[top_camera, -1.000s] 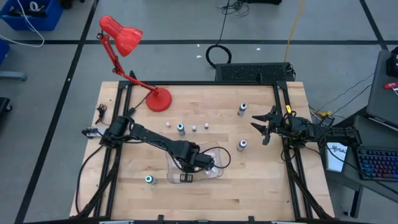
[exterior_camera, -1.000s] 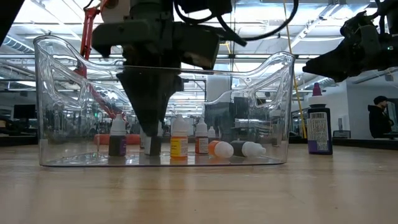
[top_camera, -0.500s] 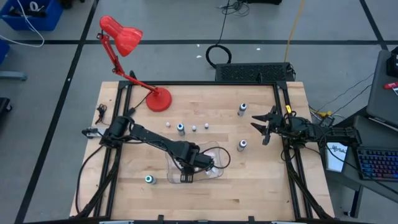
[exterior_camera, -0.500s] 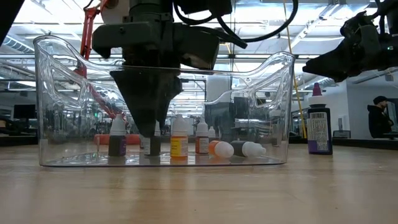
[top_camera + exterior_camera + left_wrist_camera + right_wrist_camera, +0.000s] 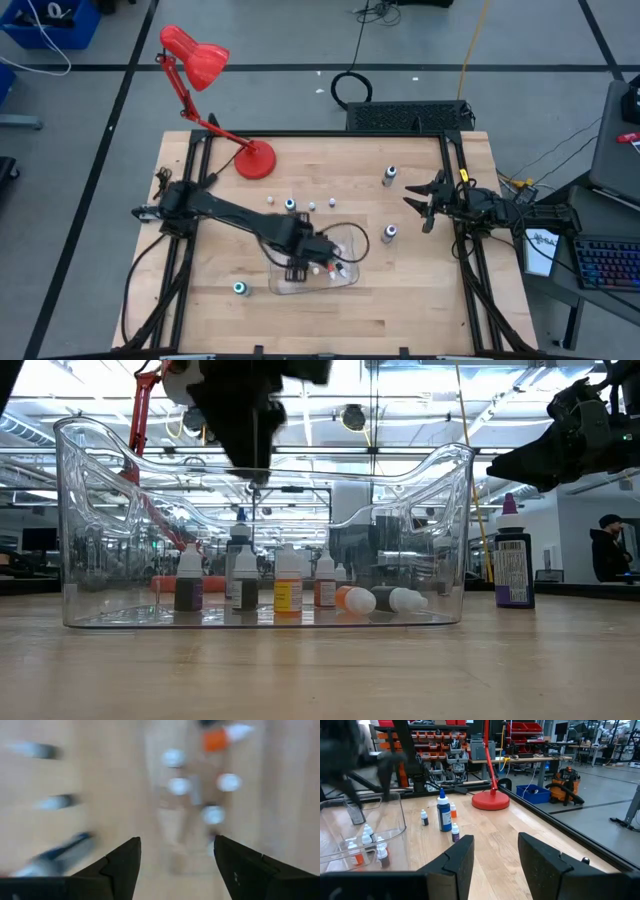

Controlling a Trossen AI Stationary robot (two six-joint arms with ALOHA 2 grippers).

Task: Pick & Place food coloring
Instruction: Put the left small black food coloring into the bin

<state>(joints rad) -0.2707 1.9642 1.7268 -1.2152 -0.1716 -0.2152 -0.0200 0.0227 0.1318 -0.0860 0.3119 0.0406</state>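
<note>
Several food coloring bottles [image 5: 288, 585]: they are inside the clear tray [image 5: 100, 510]. Most stand upright with white caps, and two lie on their side, one orange and one dark.
Loose bottles: a short row [image 5: 290, 205] stands on the table between the red lamp [image 5: 254, 159] and the tray. Two more [image 5: 388, 233] are near my right pincer. One with a teal top [image 5: 240, 288] is alone, on the left of the tray.
Purple bottle [image 5: 512, 560]: upright, outside the tray, apart from its wall.
Other things: a black mat [image 5: 410, 115] is at the far edge of the table, and a keyboard [image 5: 605, 265] is on the desk at the right. A person [image 5: 610, 550] is far in the room behind.
In the way: my left arm [image 5: 230, 212] lies across the table and covers part of the tray from above. The upright bottles stand close together.
Left pincer [image 5: 175, 865]: I hold it above the tray, pointing down at the caps. My fingers are apart and nothing is between them, and they touch no bottle.
Right pincer [image 5: 495, 857]: I wait at the right edge of the table, stretched out raised and level, well apart from the tray. My fingers are spread and they carry nothing.
</note>
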